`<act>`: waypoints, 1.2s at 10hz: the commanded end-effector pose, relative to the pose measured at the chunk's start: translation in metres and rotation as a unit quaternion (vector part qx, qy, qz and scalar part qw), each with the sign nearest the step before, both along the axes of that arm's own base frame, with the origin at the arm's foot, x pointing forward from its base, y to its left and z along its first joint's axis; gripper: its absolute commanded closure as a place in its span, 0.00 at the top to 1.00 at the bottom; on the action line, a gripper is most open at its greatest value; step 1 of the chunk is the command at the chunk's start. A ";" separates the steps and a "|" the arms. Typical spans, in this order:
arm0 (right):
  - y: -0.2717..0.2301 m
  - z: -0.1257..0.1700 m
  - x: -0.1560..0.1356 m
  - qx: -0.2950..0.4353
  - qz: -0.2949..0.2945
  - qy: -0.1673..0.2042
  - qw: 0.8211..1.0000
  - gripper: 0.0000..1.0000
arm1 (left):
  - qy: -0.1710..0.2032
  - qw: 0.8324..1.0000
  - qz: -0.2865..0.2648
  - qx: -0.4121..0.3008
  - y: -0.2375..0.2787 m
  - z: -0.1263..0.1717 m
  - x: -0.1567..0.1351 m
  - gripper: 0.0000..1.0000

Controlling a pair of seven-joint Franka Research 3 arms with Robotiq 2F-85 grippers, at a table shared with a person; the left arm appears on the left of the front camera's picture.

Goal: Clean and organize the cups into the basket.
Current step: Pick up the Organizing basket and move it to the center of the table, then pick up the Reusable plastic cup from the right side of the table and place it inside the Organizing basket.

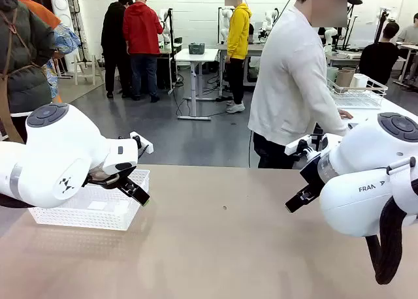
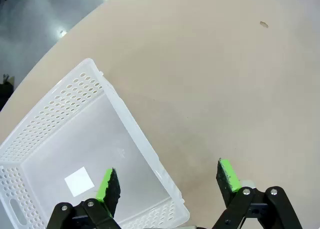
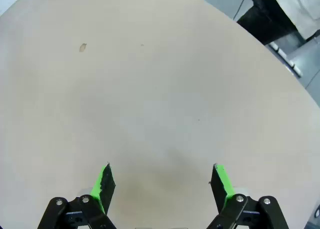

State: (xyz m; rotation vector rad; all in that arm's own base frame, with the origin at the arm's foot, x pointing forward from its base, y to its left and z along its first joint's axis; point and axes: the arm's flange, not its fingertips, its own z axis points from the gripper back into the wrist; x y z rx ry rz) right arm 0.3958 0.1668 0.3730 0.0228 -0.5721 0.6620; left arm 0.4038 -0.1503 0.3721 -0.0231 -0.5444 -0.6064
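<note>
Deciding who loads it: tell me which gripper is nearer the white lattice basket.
Left. The left gripper hangs open right above a corner of the basket. The right gripper is open over the table, well off to the basket's right.

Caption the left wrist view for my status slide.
Open left tool hovers astride one wall of the white lattice basket, above the tan table.

Glossy white perforated plastic basket [image 2: 75,124] on a smooth matt beige table [image 2: 210,84].
</note>
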 end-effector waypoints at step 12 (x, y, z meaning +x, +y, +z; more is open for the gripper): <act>0.000 0.000 0.000 0.000 0.000 0.000 1.000 1.00 | 0.000 1.000 0.000 0.000 0.000 0.000 0.000 1.00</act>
